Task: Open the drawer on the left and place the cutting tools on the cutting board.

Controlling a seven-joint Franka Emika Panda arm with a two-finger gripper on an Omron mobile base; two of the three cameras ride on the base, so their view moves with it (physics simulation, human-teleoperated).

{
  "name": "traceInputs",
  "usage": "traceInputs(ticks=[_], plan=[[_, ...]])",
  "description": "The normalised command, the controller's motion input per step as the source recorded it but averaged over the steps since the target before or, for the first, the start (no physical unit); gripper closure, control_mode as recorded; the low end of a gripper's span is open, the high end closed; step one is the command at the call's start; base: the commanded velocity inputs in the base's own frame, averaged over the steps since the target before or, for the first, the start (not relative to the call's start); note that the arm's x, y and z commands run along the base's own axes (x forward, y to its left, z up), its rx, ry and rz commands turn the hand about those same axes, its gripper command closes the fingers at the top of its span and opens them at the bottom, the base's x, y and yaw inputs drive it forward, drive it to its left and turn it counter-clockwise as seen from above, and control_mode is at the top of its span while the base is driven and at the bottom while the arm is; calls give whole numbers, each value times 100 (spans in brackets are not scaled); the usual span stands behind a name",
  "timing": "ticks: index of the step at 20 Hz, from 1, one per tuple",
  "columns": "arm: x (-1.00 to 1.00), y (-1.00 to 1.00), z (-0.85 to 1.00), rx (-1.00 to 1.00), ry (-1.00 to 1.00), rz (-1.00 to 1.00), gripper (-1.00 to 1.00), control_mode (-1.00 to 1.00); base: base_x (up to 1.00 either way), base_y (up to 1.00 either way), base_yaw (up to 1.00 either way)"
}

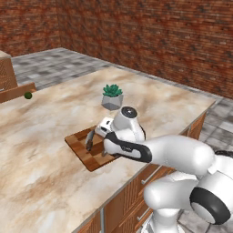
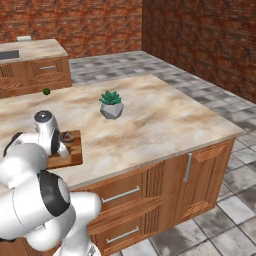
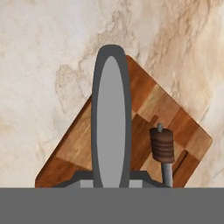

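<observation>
The checkered wooden cutting board (image 1: 92, 160) (image 2: 73, 154) (image 3: 148, 100) lies near the counter's front edge. My gripper (image 1: 93, 136) (image 3: 111, 181) hovers just above it, shut on one of the cutting tools (image 3: 111, 113), a slim grey blade-like piece that points away from the hand; it shows as a dark sliver (image 1: 89, 143) over the board's left part. A second cutting tool (image 3: 162, 146) (image 2: 66, 137), with a ribbed brown grip and a metal stem, rests on the board. Shut drawer fronts with horizontal bar handles (image 2: 120, 195) sit under the counter. My arm's body hides the cabinet front further left, so I cannot tell which is the drawer.
A small potted succulent (image 1: 112, 96) (image 2: 111, 105) stands on the marble counter beyond the board. A green round fruit (image 1: 28, 95) (image 2: 46, 91) lies at the counter's far left. A second wooden counter (image 2: 35, 65) stands behind it. Brick walls enclose the room.
</observation>
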Motion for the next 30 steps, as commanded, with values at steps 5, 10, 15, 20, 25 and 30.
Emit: traceInputs(ticks=[5, 10, 15, 20, 25, 30], plan=[[24, 14, -17, -9, 2, 0, 100, -100, 0, 0, 0], [5, 16, -34, -9, 2, 3, 100, -100, 0, 0, 0], [10, 11, -31, -5, 2, 3, 100, -100, 0, 0, 0], [30, 6, -15, -1, 0, 1, 100, -100, 0, 0, 0], [58, 0, -4, 0, 0, 0, -100, -100, 0, 0, 0], [15, 0, -3, 0, 0, 0, -100, -100, 0, 0, 0]])
